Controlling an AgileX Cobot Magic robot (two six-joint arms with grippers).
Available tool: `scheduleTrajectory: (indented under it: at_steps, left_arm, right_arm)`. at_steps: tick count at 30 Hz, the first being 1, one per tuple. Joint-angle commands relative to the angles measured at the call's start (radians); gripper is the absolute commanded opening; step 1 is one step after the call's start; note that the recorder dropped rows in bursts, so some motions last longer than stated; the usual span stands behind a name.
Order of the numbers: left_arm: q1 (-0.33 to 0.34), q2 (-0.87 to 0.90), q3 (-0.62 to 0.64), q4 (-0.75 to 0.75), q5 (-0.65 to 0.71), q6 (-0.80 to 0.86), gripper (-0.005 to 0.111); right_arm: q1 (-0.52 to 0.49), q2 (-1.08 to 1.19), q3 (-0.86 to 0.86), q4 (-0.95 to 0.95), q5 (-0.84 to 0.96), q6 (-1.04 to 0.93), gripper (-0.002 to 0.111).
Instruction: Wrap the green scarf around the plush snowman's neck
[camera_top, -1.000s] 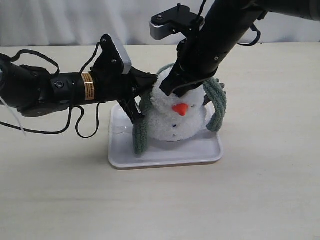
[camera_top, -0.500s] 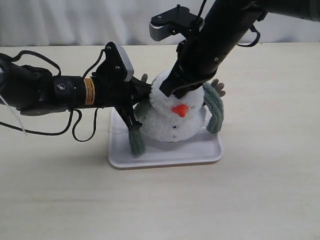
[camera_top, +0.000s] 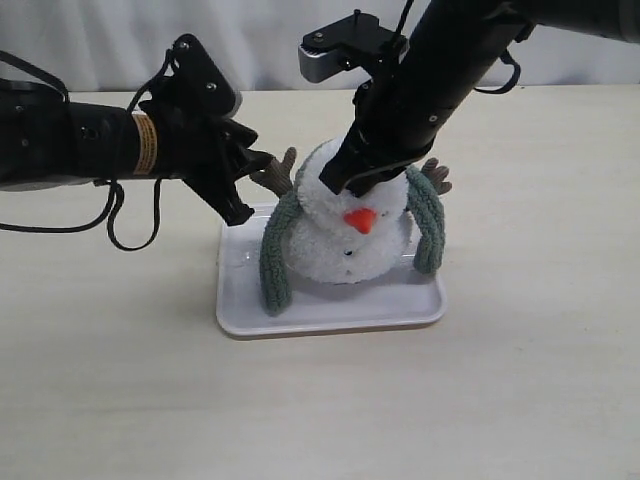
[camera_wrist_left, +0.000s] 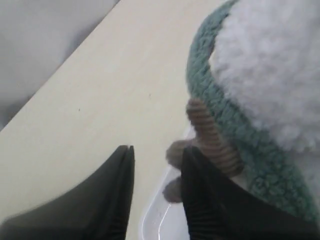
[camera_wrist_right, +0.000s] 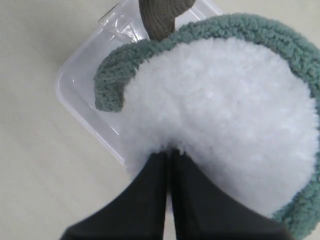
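Observation:
The plush snowman (camera_top: 350, 240) stands in a white tray (camera_top: 330, 312), orange nose facing front. Behind its head runs the green scarf (camera_top: 275, 262), one end hanging down each side of the body. My right gripper (camera_top: 345, 182) is shut on the fluff on top of the snowman's head (camera_wrist_right: 225, 95), its fingertips (camera_wrist_right: 161, 162) buried in the white pile. My left gripper (camera_top: 255, 188) stands open just left of the snowman's brown arm (camera_top: 278, 172), holding nothing. In the left wrist view the brown arm (camera_wrist_left: 212, 142) and scarf (camera_wrist_left: 220, 107) lie beside one of my fingers (camera_wrist_left: 205, 200).
The tray (camera_wrist_right: 85, 87) sits on a pale tabletop, with bare table showing to the left, right and front of it. The right arm leans in over the snowman from the back right. Cables trail from the left arm at the left.
My left gripper has let go of the scarf's left end, opened and pulled back left and upward. That end now hangs straight down into the tray. The right gripper stays on the head.

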Motion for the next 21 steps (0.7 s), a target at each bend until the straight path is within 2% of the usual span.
scheduleTrajectory:
  at_steps: [1, 5, 9, 14, 17, 21]
  left_arm:
    - [0.001, 0.015, 0.020, 0.015, 0.043, -0.030, 0.033]
    - [0.001, 0.026, 0.030, 0.017, -0.004, -0.026, 0.033]
    - [0.010, 0.026, 0.030, 0.001, 0.012, -0.015, 0.033]
    - [0.070, 0.039, 0.030, -0.050, -0.047, -0.017, 0.033]
    - [0.101, 0.069, 0.030, -0.048, -0.133, -0.019, 0.033]
    - [0.109, 0.114, 0.030, -0.048, -0.277, -0.024, 0.033]
  right_arm:
    - [0.000, 0.002, 0.008, -0.011, -0.008, -0.012, 0.007]
    - [0.000, 0.002, 0.008, -0.011, -0.006, -0.021, 0.023]
    - [0.000, 0.002, 0.008, -0.011, -0.006, -0.010, 0.040]
    - [0.000, -0.018, 0.008, -0.011, -0.006, -0.010, 0.043]
    - [0.000, -0.049, 0.008, -0.011, -0.006, -0.010, 0.043]
    - [0.000, -0.102, 0.008, -0.013, -0.006, -0.006, 0.043]
